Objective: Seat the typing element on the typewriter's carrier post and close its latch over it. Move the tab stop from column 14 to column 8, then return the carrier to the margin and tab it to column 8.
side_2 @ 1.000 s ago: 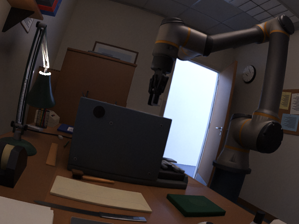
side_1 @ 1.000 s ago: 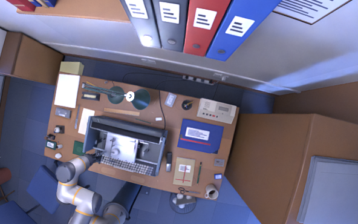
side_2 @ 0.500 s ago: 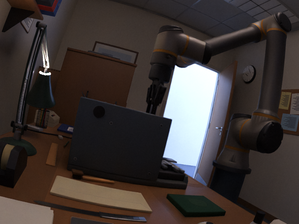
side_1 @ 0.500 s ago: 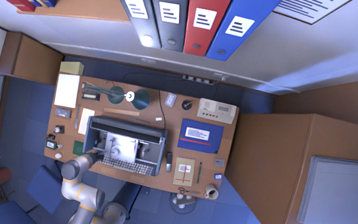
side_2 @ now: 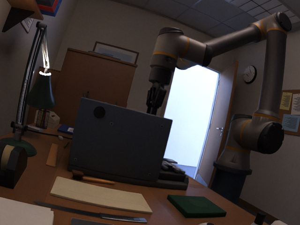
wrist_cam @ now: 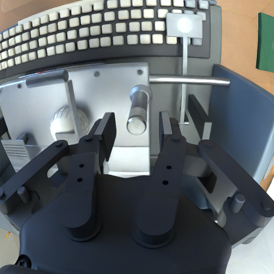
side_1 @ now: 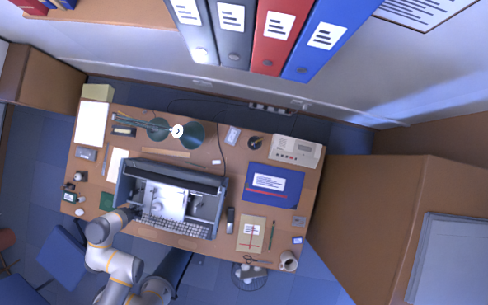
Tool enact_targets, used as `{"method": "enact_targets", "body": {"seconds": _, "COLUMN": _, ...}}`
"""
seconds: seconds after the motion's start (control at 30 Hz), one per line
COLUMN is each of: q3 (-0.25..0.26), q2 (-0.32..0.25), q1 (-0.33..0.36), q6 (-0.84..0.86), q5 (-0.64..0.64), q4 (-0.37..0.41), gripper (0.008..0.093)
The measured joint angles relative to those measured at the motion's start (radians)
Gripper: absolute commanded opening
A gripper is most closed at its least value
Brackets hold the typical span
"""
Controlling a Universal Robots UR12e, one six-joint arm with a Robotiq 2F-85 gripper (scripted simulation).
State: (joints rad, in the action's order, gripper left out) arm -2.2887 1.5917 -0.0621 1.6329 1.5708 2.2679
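A steel cylindrical handle stands up from the typewriter's carrier plate, and my gripper hangs over it, open and empty, one finger on either side of the handle. On the same plate to the left sits the white ball-shaped typing element, with a latch lever lying across it; the lever ends in a knurled grip. The typewriter is on the desk with its top open. In the second side camera my gripper dips behind the typewriter's side wall's top edge.
The typewriter's blue side wall rises close on the right, with a steel rail running to it. The keyboard lies beyond the carrier. A green pad and a desk lamp are on the desk around the machine.
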Motion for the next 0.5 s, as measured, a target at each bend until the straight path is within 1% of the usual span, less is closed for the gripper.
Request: {"method": "enact_targets", "body": {"seconds": 0.5, "q3": -0.013, "q2": -0.021, "q1": 0.000, "q6": 0.000, "q5": 0.000, "q4": 0.033, "gripper": 0.0440}}
